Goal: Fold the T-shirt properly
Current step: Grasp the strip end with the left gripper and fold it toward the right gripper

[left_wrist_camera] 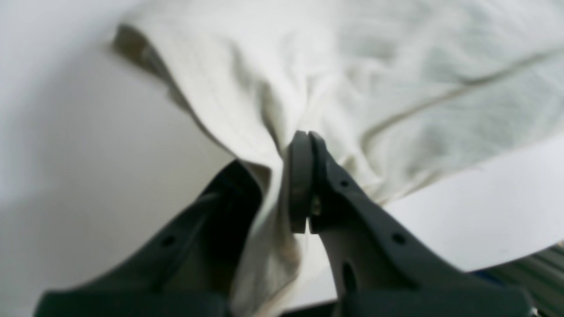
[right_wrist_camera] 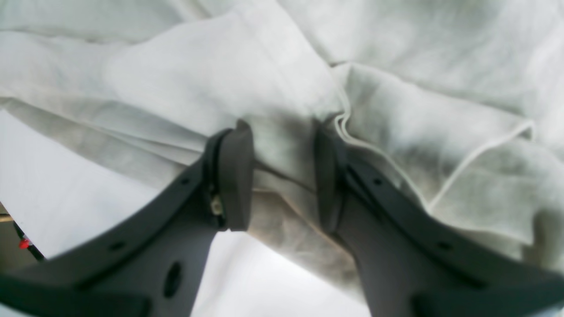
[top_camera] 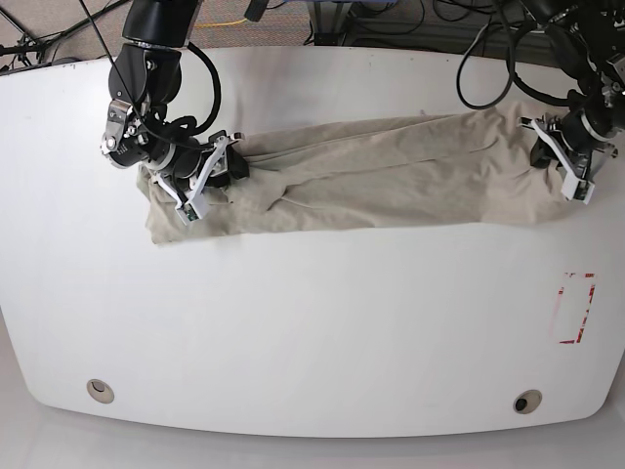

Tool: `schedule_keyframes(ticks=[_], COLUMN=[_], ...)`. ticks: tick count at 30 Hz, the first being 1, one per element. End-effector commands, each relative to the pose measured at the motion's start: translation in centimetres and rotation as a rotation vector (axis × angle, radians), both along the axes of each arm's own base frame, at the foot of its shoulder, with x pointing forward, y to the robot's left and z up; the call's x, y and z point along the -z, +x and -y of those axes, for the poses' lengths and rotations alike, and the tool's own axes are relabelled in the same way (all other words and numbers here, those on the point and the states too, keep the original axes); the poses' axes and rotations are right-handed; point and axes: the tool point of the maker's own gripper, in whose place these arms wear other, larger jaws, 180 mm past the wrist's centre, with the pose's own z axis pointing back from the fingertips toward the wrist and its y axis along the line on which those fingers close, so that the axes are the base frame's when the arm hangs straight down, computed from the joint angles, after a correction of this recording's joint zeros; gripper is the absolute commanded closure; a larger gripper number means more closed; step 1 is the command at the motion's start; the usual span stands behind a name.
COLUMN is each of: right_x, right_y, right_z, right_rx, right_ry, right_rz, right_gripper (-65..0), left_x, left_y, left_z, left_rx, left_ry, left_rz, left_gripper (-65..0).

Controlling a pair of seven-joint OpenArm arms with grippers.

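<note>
Base view shows the T-shirt (top_camera: 391, 176) stretched into a long, rumpled band across the far half of the white bench (top_camera: 312, 332), running from the far left to the far right. Each arm has one end of it, which looks like a set-up for pulling the cloth taut or carrying one end over the other.

The left tool (top_camera: 574, 156) sits at the right end of the band. In the left wrist view its pads are pressed together with a gather of fabric pinched between them (the cloth rises in a ridge toward the grip), so it is closed on the shirt's edge.

The right tool (top_camera: 200, 176) is at the left end. In the right wrist view its pads (right_wrist_camera: 235, 176) stand partly apart with a thick bunch of hemmed cloth filling the gap. They press the folds from both sides, so I judge it a grip on a bulky wad.

No containers are in view, and nothing holds the shirt but the tools and the bench.
</note>
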Motion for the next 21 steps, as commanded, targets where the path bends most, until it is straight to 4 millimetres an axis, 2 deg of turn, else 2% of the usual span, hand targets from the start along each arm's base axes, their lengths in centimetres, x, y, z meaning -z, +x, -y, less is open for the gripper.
schedule_keyframes(ticks=[1, 4, 7, 9, 13, 16, 21], right_x=[-1.1, -1.0, -1.1, -1.2, -1.1, -1.3, -1.2], right_y=[1.0, 0.9, 0.9, 1.0, 0.4, 0.7, 0.6], right_z=[0.2, 0.2, 0.2, 0.2, 0.2, 0.1, 0.1], right_rx=[0.001, 0.002, 0.002, 0.001, 0.000, -0.002, -0.002], right_ry=[-0.001, 0.000, 0.000, -0.002, -0.006, -0.005, -0.004], right_rz=[0.045, 0.042, 0.042, 0.048, 0.042, 0.050, 0.048], right_gripper=[-21.9, -21.9, -21.9, -21.9, -21.9, -21.9, -21.9], left_x=[-1.8, -1.1, -1.4, -1.5, -1.5, -2.2, -2.4], left_y=[1.1, 0.6, 1.8, 2.3, 2.6, 3.9, 4.1], left_z=[3.1, 6.2, 8.5, 10.8, 13.6, 15.8, 18.1], left_rx=[0.077, 0.148, 0.191, 0.232, 0.275, 0.309, 0.376], left_ry=[-0.020, -0.050, -0.080, -0.120, -0.164, -0.211, -0.226], left_rz=[0.085, 0.055, 0.072, 0.079, 0.078, 0.106, 0.108], left_gripper=[0.0, 0.0, 0.0, 0.0, 0.0, 0.0, 0.0])
